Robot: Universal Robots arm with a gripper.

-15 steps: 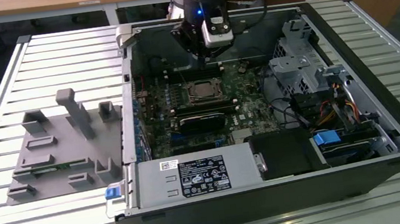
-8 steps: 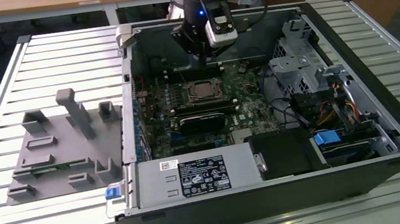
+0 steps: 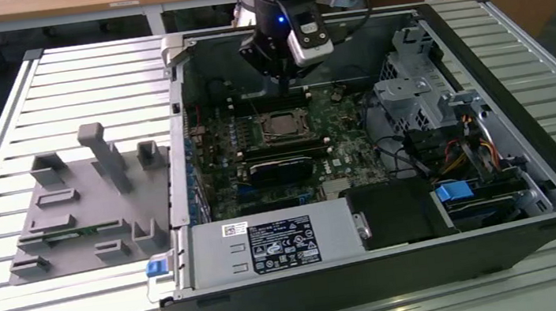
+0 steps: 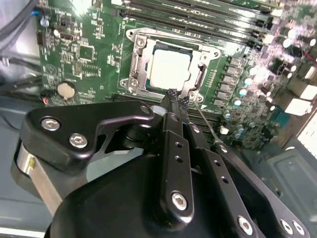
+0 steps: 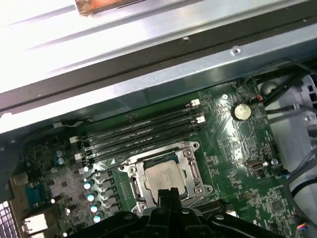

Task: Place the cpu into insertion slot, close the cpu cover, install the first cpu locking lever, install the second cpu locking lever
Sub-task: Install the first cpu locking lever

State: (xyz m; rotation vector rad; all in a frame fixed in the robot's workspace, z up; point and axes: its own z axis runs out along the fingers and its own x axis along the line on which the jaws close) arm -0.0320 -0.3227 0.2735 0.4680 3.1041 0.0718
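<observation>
The cpu [image 4: 170, 68] [image 5: 165, 174] lies flat in the insertion slot [image 4: 132, 34] on the green motherboard, its pale metal top showing. The silvery cpu cover [image 4: 199, 74] [image 5: 191, 168] lies down around it as a frame. My gripper [image 4: 177, 99] [image 5: 166, 194] is shut with nothing between its fingers, and its tips hover at the socket's edge. A thin wire locking lever [image 4: 207, 123] sticks out from that edge, right beside the fingertips. In the exterior view my gripper [image 3: 284, 85] hangs inside the open case just behind the cpu [image 3: 279, 126].
Memory slots [image 4: 208, 15] [image 5: 138, 134] run along both sides of the socket. A long black card [image 3: 280, 173], the power supply [image 3: 267, 244], a drive cage [image 3: 420, 98] and cables [image 3: 469, 156] crowd the case. A grey fixture [image 3: 83, 203] sits on the slatted table.
</observation>
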